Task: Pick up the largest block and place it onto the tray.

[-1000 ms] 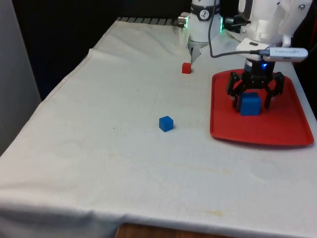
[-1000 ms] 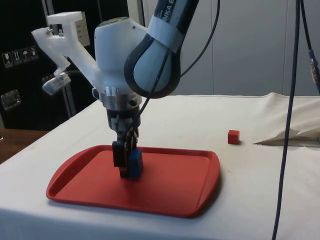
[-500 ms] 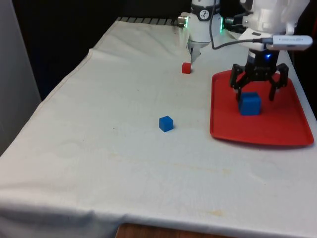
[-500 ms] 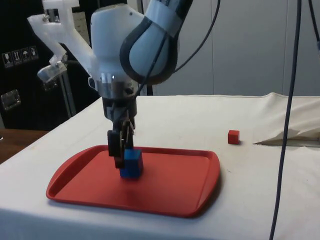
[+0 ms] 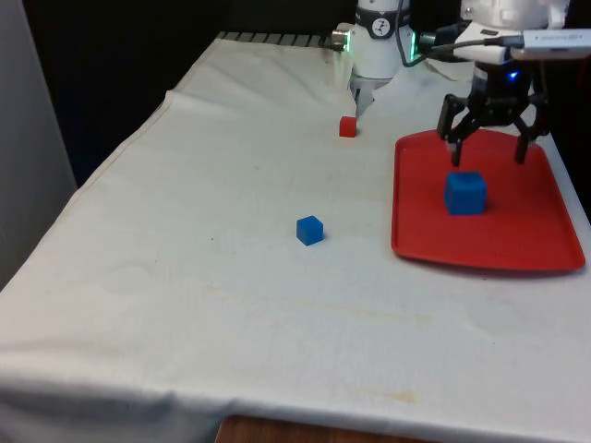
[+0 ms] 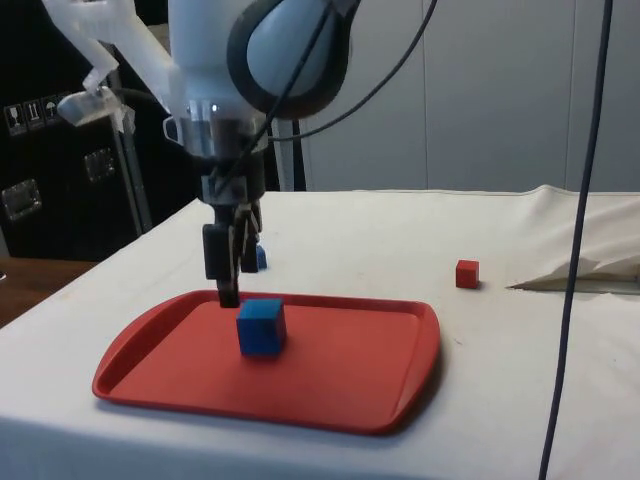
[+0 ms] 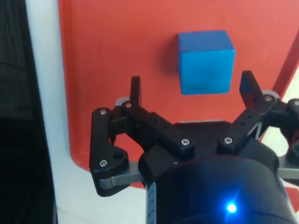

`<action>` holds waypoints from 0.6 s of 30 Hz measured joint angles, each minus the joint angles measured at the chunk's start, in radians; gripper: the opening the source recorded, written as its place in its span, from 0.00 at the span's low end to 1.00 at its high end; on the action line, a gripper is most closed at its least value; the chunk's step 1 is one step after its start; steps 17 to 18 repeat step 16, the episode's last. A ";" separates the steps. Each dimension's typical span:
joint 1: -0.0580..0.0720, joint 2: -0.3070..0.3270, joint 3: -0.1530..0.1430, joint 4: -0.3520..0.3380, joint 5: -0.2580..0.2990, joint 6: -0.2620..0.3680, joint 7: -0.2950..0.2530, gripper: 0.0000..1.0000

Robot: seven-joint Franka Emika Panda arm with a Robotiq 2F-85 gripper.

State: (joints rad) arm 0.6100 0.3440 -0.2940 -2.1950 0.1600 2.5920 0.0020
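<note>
Large blue block (image 5: 464, 193) sitting flat on the red tray (image 5: 517, 235), upright and free of any grasp; gripper (image 5: 489, 148) hanging just above it with fingers spread wide, touching nothing. Seen from the side, gripper (image 6: 226, 280) above the tray's far part, block (image 6: 261, 326) just beside and below. From the wrist, block (image 7: 205, 61) beyond the 2 open fingertips (image 7: 135, 88). Small blue block (image 5: 310, 230) on the white surface (image 5: 185, 277), well apart from the tray; small red block (image 5: 347, 126) farther back
</note>
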 measured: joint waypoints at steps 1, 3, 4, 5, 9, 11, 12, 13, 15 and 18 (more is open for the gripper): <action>0.000 -0.006 0.000 0.001 -0.001 -0.006 0.000 1.00; 0.001 -0.017 0.000 0.005 -0.002 -0.022 0.001 1.00; 0.001 -0.028 0.000 0.008 -0.003 -0.036 0.001 1.00; 0.001 -0.028 0.000 0.008 -0.003 -0.036 0.001 1.00; 0.000 -0.043 -0.001 0.008 -0.006 -0.053 0.001 1.00; -0.002 -0.050 -0.006 0.008 -0.007 -0.060 -0.003 1.00; -0.003 -0.051 -0.009 0.008 -0.007 -0.061 -0.006 1.00; -0.004 -0.052 -0.013 0.008 -0.007 -0.062 -0.010 1.00; -0.005 -0.055 -0.020 0.008 -0.007 -0.064 -0.018 1.00; -0.005 -0.055 -0.020 0.008 -0.007 -0.064 -0.018 1.00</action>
